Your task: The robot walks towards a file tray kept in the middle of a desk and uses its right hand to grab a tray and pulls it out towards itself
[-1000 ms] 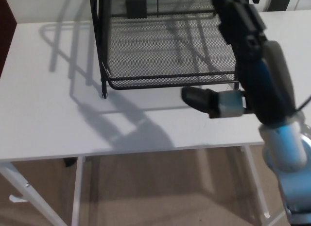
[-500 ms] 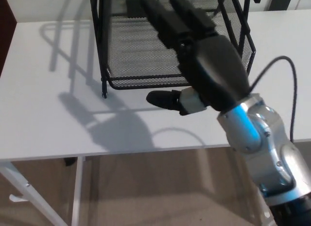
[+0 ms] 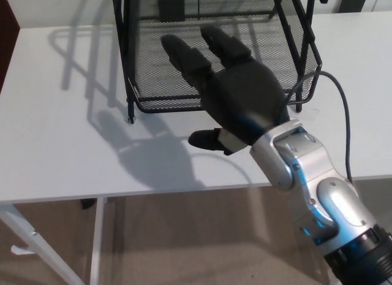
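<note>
File tray (image 3: 184,58) of black wire mesh is sitting on the white desk (image 3: 55,113). Two fingers (image 3: 184,55) are stretching apart over its bottom shelf, maybe touching the front rim, thumb below. The right hand (image 3: 236,101) is holding nothing.

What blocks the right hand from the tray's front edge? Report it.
Nothing visible. The right hand, fingers spread, is in front of the file tray and overlaps its front rim; the white desk before it is bare.
</note>
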You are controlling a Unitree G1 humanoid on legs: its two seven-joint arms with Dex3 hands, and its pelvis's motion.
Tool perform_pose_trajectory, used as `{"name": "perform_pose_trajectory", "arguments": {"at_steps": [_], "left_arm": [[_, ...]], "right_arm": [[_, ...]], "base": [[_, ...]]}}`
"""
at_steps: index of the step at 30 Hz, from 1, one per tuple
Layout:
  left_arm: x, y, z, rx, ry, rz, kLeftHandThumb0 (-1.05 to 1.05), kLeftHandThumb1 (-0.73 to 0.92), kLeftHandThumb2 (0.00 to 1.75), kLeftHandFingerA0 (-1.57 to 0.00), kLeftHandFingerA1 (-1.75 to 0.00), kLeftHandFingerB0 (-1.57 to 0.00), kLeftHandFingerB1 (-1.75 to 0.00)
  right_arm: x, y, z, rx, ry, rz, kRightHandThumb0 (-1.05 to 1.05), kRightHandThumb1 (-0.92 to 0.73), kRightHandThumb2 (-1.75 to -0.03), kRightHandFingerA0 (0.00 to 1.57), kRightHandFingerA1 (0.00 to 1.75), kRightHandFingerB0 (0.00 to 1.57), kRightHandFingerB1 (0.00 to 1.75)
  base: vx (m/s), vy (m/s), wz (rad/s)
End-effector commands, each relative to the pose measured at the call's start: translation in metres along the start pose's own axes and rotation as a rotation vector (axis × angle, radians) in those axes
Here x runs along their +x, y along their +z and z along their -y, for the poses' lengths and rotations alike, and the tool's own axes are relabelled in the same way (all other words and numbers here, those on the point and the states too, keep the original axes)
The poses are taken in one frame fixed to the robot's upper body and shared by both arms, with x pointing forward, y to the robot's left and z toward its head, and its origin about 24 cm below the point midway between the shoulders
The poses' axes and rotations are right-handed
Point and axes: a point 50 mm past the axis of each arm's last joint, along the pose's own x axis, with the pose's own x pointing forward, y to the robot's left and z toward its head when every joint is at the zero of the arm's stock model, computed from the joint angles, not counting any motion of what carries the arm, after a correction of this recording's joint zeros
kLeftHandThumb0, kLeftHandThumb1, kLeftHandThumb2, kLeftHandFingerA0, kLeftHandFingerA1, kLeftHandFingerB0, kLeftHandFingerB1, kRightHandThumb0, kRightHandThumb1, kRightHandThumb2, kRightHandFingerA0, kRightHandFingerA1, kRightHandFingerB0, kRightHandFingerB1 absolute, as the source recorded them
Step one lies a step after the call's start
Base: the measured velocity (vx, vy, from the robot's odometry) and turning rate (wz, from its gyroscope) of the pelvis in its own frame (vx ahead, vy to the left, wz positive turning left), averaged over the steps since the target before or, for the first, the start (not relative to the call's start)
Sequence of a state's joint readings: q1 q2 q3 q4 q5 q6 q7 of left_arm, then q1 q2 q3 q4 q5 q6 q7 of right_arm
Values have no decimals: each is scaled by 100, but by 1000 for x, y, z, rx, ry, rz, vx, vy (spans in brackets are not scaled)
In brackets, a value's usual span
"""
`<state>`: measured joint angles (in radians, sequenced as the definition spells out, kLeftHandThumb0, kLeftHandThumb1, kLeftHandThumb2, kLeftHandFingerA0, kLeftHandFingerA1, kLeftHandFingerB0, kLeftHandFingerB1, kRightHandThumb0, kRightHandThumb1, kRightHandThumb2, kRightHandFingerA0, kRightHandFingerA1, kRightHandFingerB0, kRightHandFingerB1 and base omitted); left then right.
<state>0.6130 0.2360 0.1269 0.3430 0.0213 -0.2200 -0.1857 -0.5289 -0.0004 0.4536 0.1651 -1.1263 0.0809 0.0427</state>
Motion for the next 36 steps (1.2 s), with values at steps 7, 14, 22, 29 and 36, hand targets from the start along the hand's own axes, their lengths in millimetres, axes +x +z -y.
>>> {"name": "perform_pose_trajectory", "arguments": {"at_steps": [7, 14, 22, 29, 36], "left_arm": [[-1, 7, -10, 88, -36, 6, -23, 65, 59, -48, -49, -33, -38], [-3, 10, -8, 85, -49, 24, -21, 65, 58, -51, -52, -33, -40], [0, 11, -9, 92, -43, 45, -19, 64, 58, -53, -53, -36, -41], [0, 14, -9, 74, -43, 48, -24, 63, 58, -52, -53, -36, -41], [1, 18, -10, 81, -46, 38, -23, 62, 58, -53, -52, -36, -41]], "right_arm": [[19, -23, 22, -483, 51, -381, -83, -52, -83, 0, 0, 0, 0], [21, -33, 13, -459, 117, -447, -84, -54, -85, 0, 0, 0, 0], [21, -43, 3, -312, 154, -515, -76, -49, -79, 0, 0, 0, 2], [16, -45, -8, 0, 287, -547, -71, -44, -75, 0, 3, 0, 0], [12, -43, -20, 88, 384, -558, -76, -47, -78, 0, 0, 0, 0]], "base": [[0, 0, 0], [0, 0, 0], [0, 0, 0], [0, 0, 0], [0, 0, 0]]}}
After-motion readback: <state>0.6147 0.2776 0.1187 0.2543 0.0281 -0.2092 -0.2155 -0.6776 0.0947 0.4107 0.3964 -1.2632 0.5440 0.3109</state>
